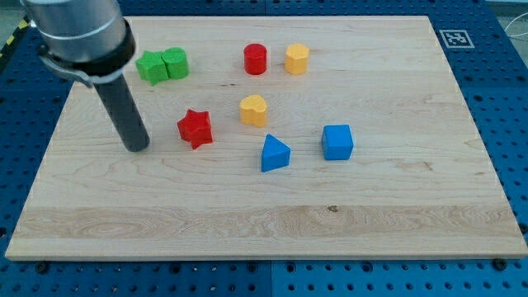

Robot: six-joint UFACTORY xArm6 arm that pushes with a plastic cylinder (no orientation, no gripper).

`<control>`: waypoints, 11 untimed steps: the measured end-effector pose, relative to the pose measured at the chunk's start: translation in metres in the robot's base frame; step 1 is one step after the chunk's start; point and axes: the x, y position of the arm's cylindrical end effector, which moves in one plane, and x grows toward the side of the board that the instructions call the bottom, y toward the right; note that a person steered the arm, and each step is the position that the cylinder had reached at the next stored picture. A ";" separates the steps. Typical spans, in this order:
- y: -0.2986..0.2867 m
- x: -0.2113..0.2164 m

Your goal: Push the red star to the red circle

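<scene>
The red star (195, 128) lies on the wooden board, left of centre. The red circle (256, 59), a short red cylinder, stands near the view's top, up and to the right of the star. My tip (137, 148) rests on the board to the left of the red star and slightly below it, with a clear gap between them. The dark rod rises from the tip toward the view's top left.
A yellow heart (254, 110) sits just right of the red star. A yellow hexagon (297, 58) is right of the red circle. Two green blocks (162, 65) touch each other at the top left. A blue triangle (275, 153) and a blue cube (337, 142) lie right of centre.
</scene>
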 end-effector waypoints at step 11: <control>0.111 -0.120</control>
